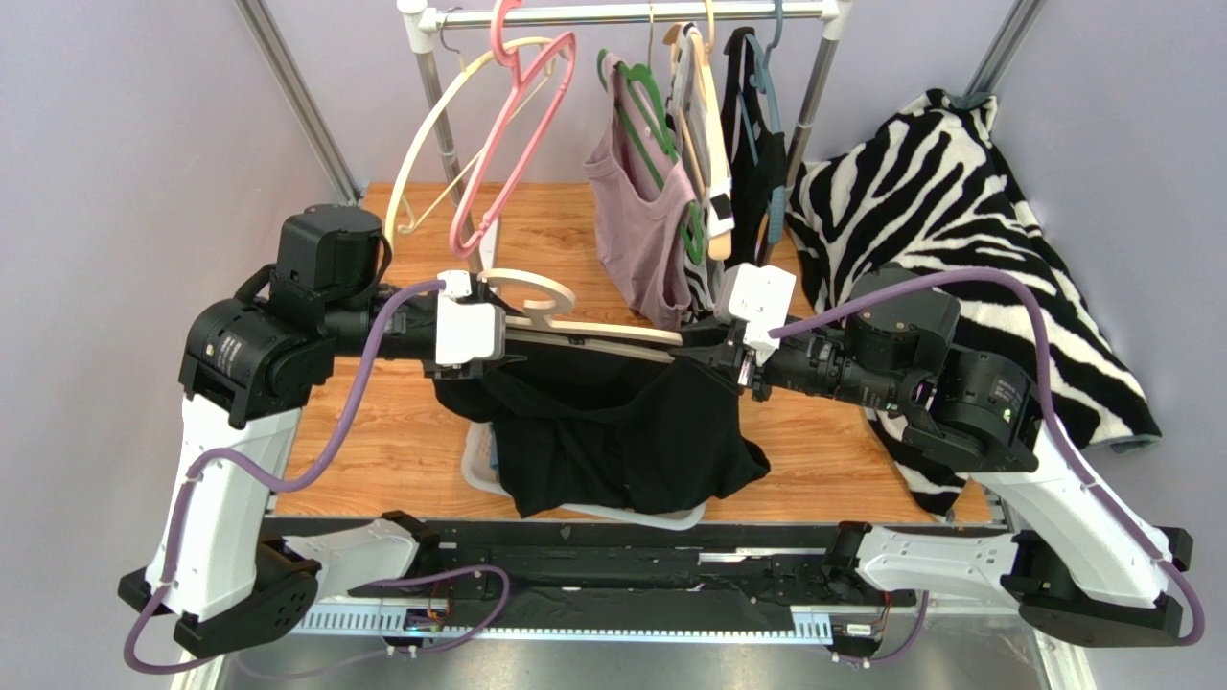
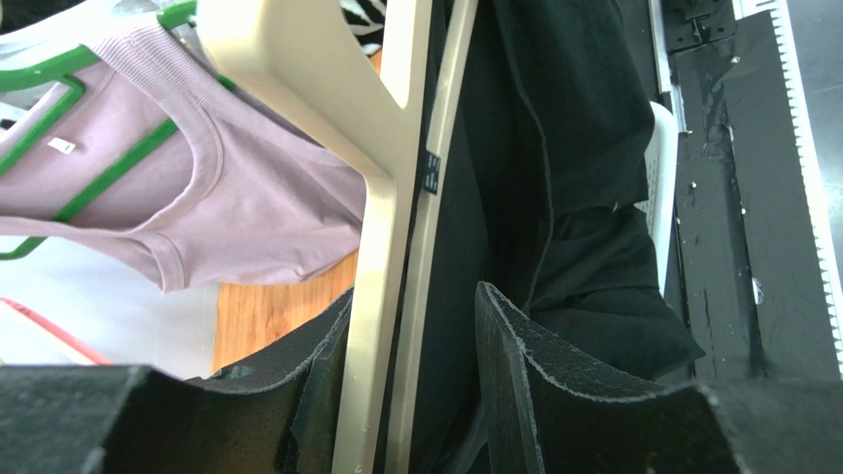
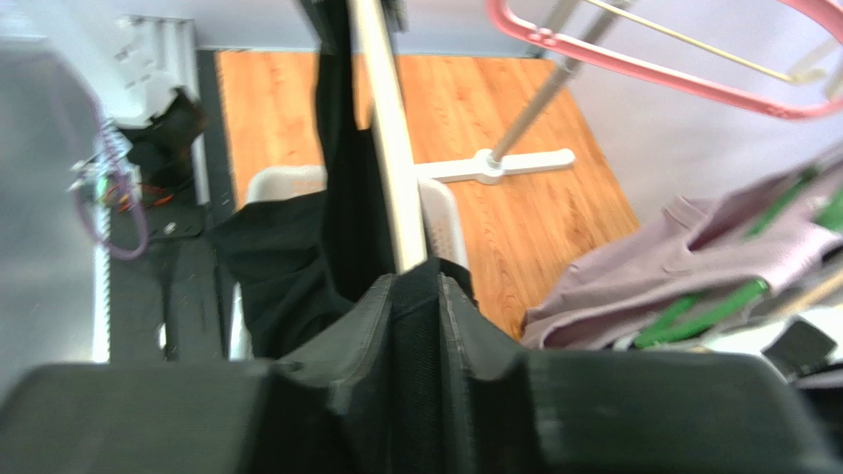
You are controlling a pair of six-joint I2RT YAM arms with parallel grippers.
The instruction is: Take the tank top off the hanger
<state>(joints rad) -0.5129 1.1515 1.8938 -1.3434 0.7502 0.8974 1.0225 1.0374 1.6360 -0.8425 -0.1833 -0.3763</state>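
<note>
A black tank top (image 1: 619,424) hangs from a cream hanger (image 1: 605,334) held level between my two grippers, above the table. My left gripper (image 1: 504,334) is shut on the hanger's left end near the hook. In the left wrist view the hanger (image 2: 386,197) and a fold of black cloth (image 2: 574,148) sit between the fingers of that gripper (image 2: 411,326). My right gripper (image 1: 713,352) is at the hanger's right end. In the right wrist view it (image 3: 418,281) is shut on black tank top cloth (image 3: 297,257), just below the hanger's tip (image 3: 386,148).
A white basket (image 1: 483,467) sits under the tank top on the wooden table. The clothes rail (image 1: 634,15) behind holds a pink hanger (image 1: 504,144), a lilac top (image 1: 641,216) on a green hanger, and other garments. A zebra cloth (image 1: 936,201) lies at the right.
</note>
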